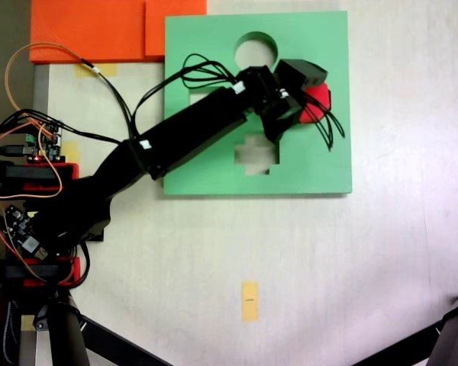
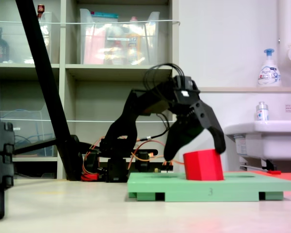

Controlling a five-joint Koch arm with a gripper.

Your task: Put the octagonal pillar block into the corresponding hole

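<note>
The red octagonal pillar block (image 2: 202, 166) stands upright on the right part of the green foam board (image 2: 242, 187), rising well above its top face. From above, the octagonal pillar block (image 1: 319, 101) peeks out red from under the arm near the right edge of the green foam board (image 1: 206, 164). My gripper (image 2: 194, 152) hangs over it, open, one jaw left of the block and the other at its upper right corner, neither clearly pressing it. The gripper (image 1: 299, 107) and the block hide the corresponding hole. The round cutout (image 1: 256, 49) and the cross-shaped cutout (image 1: 257, 155) lie uncovered.
Orange foam boards (image 1: 99, 30) lie at the top left, touching the green board. A yellow tape mark (image 1: 249, 300) sits on the table below. The arm's base and wiring (image 1: 30, 191) are at the left. A black stand leg (image 2: 48, 87) slants on the left and a sink (image 2: 262, 136) stands at the right.
</note>
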